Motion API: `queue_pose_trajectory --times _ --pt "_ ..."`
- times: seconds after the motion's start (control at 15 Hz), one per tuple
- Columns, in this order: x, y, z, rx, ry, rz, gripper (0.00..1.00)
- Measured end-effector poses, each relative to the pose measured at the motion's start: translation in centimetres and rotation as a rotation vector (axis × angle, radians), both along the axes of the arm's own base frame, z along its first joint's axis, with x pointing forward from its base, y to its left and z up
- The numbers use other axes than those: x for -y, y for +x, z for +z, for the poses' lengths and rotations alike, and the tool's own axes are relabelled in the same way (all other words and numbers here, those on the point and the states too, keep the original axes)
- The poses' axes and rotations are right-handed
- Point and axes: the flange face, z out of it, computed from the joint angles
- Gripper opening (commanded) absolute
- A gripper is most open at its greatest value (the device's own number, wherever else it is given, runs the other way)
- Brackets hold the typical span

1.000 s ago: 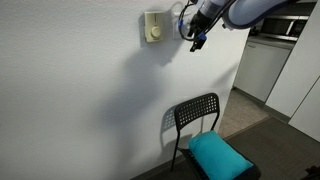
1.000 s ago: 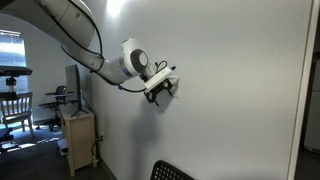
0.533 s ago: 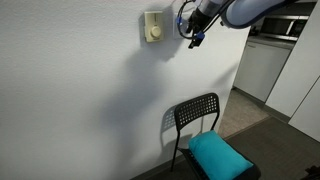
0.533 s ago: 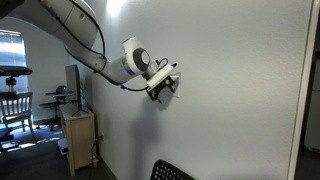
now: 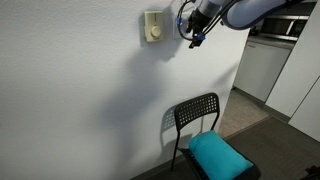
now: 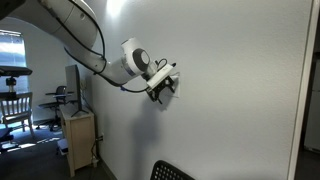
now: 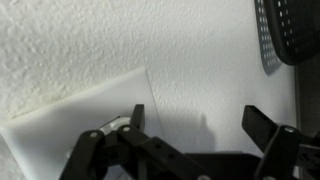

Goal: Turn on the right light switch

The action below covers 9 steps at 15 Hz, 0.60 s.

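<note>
White and square, the flat wall switch plate sat on the bumpy white wall, right by my black tool. The tool's fingers were spread apart and held nothing.

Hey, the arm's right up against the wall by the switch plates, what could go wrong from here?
1. In the wrist view the gripper is open, one finger over the white switch plate and the other over bare wall; pushing in may scrape the wall rather than flip a toggle.
2. In an exterior view the cream plate with a round knob sits close beside the gripper; sideways drift could hit it.
</note>
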Motion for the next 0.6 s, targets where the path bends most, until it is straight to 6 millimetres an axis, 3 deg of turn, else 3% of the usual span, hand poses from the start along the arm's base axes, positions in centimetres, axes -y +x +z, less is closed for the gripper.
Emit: queue_pose_trajectory --times 0.6 --pt "-0.24 -0.19 0.03 0.013 -0.033 0.004 1.00"
